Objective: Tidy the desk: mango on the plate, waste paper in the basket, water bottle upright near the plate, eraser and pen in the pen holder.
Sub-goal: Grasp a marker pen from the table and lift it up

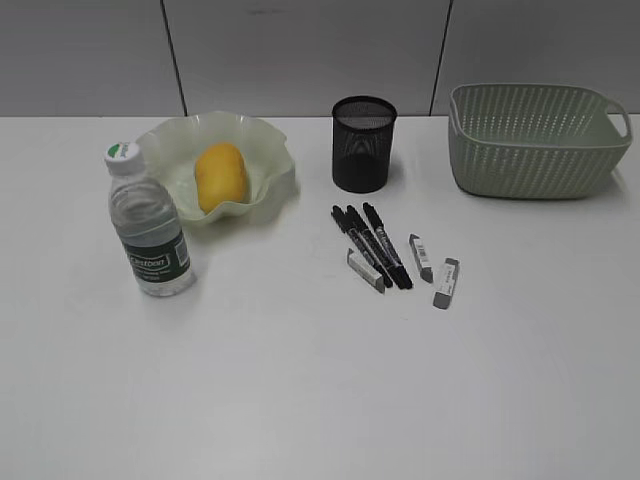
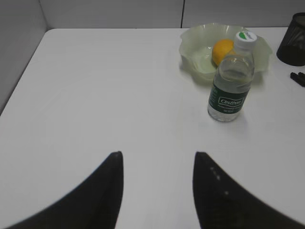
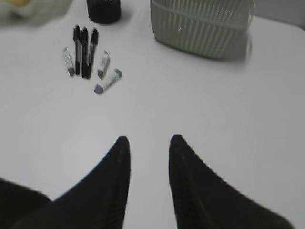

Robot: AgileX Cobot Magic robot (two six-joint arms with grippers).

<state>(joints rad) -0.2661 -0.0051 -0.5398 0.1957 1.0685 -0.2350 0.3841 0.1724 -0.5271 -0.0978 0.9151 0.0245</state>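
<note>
The mango (image 1: 221, 176) lies in the ruffled green plate (image 1: 270, 150). The water bottle (image 1: 148, 225) stands upright just left of and in front of the plate. Three black pens (image 1: 372, 245) and three grey erasers (image 1: 446, 282) lie on the desk (image 1: 320, 390) in front of the black mesh pen holder (image 1: 364, 143). The basket (image 1: 535, 140) stands at the back right. No waste paper shows. My left gripper (image 2: 158, 160) is open and empty above bare desk, short of the bottle (image 2: 232, 81). My right gripper (image 3: 149, 143) is open and empty, short of the pens (image 3: 84, 50).
A grey panelled wall runs behind the desk. Neither arm shows in the exterior view. The basket (image 3: 202, 24) is ahead and right of my right gripper, and the plate (image 2: 200, 43) with the mango (image 2: 221, 50) is beyond the bottle in the left wrist view.
</note>
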